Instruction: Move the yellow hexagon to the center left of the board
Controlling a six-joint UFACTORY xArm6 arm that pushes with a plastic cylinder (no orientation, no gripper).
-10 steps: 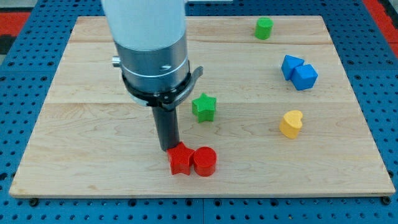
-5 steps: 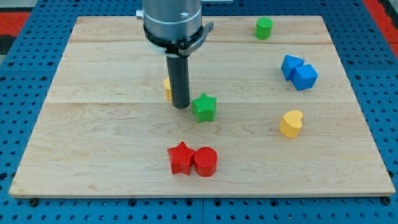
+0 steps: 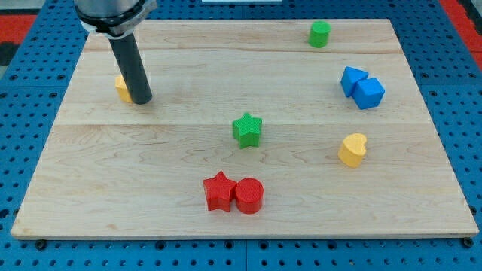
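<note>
The yellow hexagon [image 3: 121, 87] lies at the view's left, in the upper half of the board, mostly hidden behind my rod. My tip [image 3: 142, 99] rests on the board right against the hexagon's right side. Only a small yellow edge of the block shows to the left of the rod.
A green star [image 3: 247, 129] sits near the middle. A red star [image 3: 218, 192] and red cylinder [image 3: 248, 196] touch at the bottom middle. A yellow heart [image 3: 352, 149], two blue blocks [image 3: 361, 86] and a green cylinder [image 3: 320, 34] are at the right. The wooden board [image 3: 422, 188] ends near each view edge.
My rod has swept from the red star up past the green star and then far left. The yellow hexagon has moved left with it.
</note>
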